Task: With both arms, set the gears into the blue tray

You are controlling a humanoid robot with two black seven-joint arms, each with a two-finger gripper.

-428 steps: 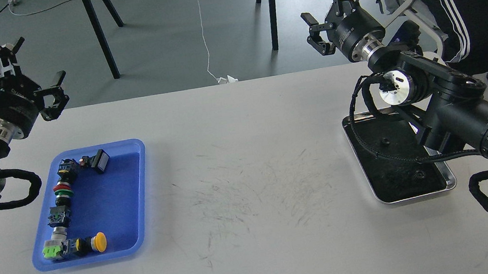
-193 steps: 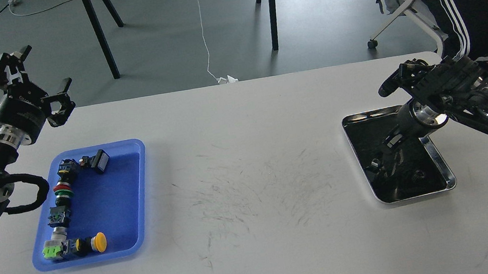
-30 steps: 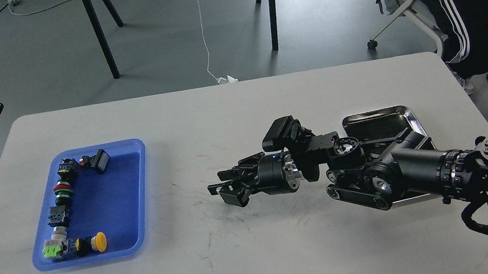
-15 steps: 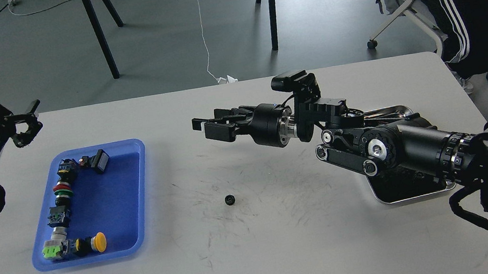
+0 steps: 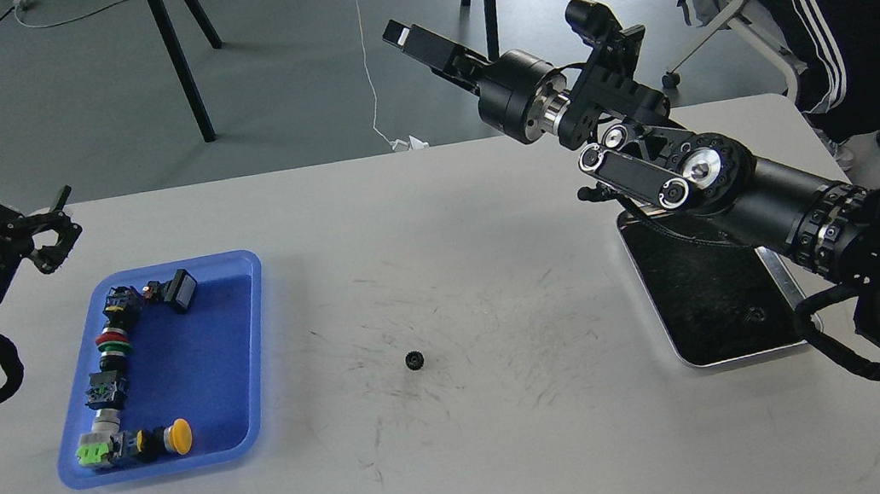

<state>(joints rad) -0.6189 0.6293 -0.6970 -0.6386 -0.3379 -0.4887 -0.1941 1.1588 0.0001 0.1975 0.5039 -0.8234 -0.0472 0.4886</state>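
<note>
A black gear (image 5: 414,360) lies on the scuffed white table (image 5: 471,467); the tray (image 5: 251,342) is blue.

Bright, even light across the white tabletop (image 5: 471,467), no harsh glare. Shadows stay soft: a faint bluish one hugs the right rim of the blue tray (image 5: 236,263). The silver metal tray (image 5: 800,330) mirrors darkness, only its rim gleaming. Focus is crisp throughout, the tiny gear (image 5: 414,360) sharp.

The right arm (image 5: 742,187) hides part of the silver tray (image 5: 791,292).
</note>
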